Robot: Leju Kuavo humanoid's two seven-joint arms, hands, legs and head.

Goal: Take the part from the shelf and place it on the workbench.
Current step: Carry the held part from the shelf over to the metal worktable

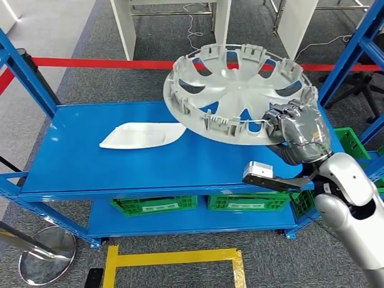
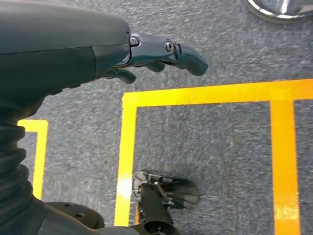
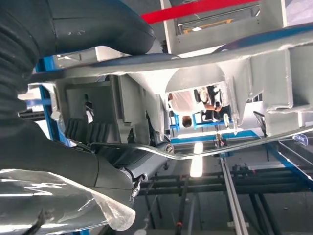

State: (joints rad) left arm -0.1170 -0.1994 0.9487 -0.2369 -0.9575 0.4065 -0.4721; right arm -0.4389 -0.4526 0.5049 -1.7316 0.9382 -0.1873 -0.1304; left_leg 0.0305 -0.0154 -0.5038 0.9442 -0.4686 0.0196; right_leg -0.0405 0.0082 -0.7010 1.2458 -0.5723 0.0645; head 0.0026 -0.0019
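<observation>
The right hand [image 1: 296,127] grips the hubcap [image 1: 237,90] by its rim, tilted above the blue shelf [image 1: 135,165]; held off-centre, it could slip or twist. The left hand [image 2: 155,54] hangs spread, holding nothing

The right arm [image 1: 351,198] is glossy silver, rounded shells with a dark joint ring between them. Its right hand [image 1: 301,129] looks wrapped in crinkly clear plastic film over grey, with dark segmented fingers [image 1: 276,115] poking out. A flat black bracket with a small pale grey camera box [image 1: 258,170] juts off the wrist. Up close the wrist has a black ribbed bellows cover [image 3: 14,58]. The left hand [image 2: 110,46] is smooth matte dark grey, same ribbed cover [image 2: 12,166], small screws at the finger pivots [image 2: 169,46].
</observation>
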